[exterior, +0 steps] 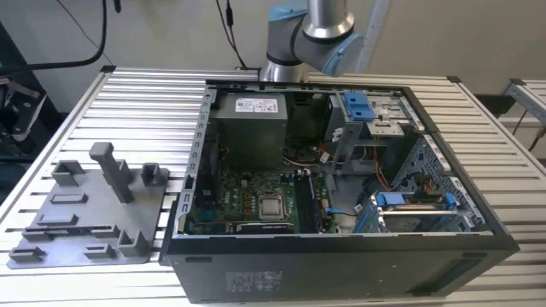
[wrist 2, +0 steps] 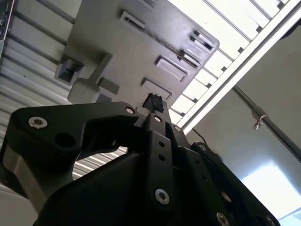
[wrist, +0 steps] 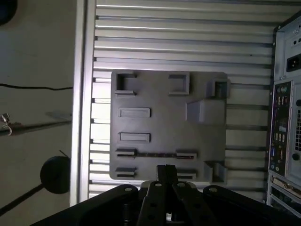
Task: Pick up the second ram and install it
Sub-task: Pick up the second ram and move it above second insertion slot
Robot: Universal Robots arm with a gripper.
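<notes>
Hanging above the grey tray (wrist: 207, 117), the gripper (wrist: 167, 169) has its fingers drawn together, and nothing shows between them in both wrist views. In the second wrist view the gripper (wrist 2: 153, 101) ends in a rough black tip in front of the tray (wrist 2: 117, 52).

The second ram (wrist: 156, 154) appears to stand on edge in the tray. It shows as a thin dark strip between two slotted holders, in the row just beyond the fingertips. The gripper is clear of it, not touching. Seen edge-on it is a bare line, so I cannot be certain of it.

In the exterior view the tray (exterior: 85, 211) lies on the slatted tabletop (exterior: 145, 102), just beside the open computer case (exterior: 341, 268), at the exterior view's left of it. There the strip between the front holders shows as a thin dark line against the tray. The robot arm (exterior: 309, 32) rises behind the case and is cut off by the picture's edge.

The gripper's dark body covers the middle of the nearest row of holders in the first wrist view and much of the tray in the second wrist view. The case (wrist: 287, 117) is cut off at the edge of the first wrist view, its rear ports showing. On the motherboard (exterior: 256, 198) the memory slots are dark, and I cannot tell whether a stick is seated there.
</notes>
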